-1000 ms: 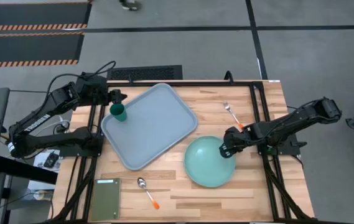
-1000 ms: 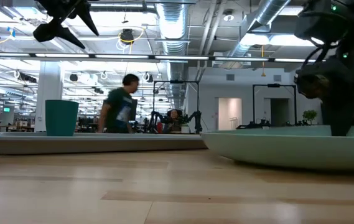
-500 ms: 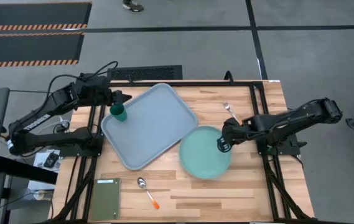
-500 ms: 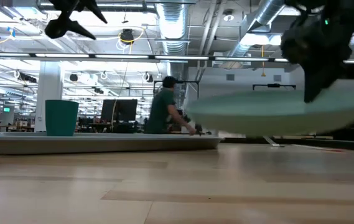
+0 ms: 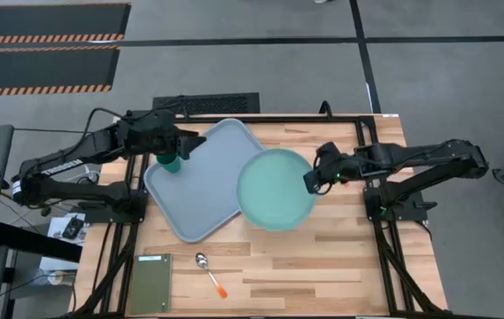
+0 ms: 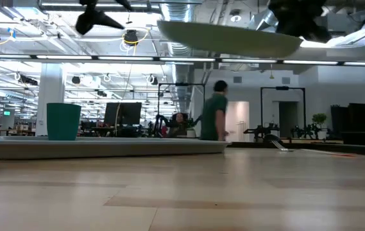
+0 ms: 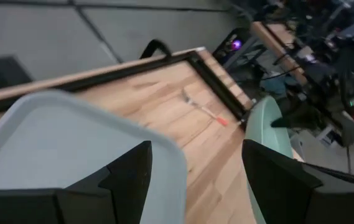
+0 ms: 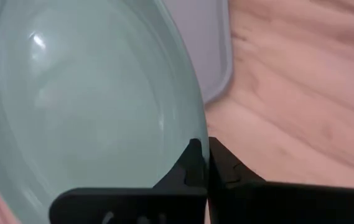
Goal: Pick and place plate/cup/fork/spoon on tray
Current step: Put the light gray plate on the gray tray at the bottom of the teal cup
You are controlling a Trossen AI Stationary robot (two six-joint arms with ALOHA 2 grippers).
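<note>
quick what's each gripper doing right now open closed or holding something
Left gripper: open, empty, above the tray near the cup.
Right gripper: shut on the plate, held in the air.

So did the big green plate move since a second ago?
Yes. The plate, pinched by the right gripper, went up off the table and toward the tray, now overlapping its edge from above.

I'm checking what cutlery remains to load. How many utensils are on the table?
2. The spoon lies on the wood at the table's near edge, beside the dark olive rectangle. The fork shows in the left wrist and low views; from above the right gripper and plate cover it.
</note>
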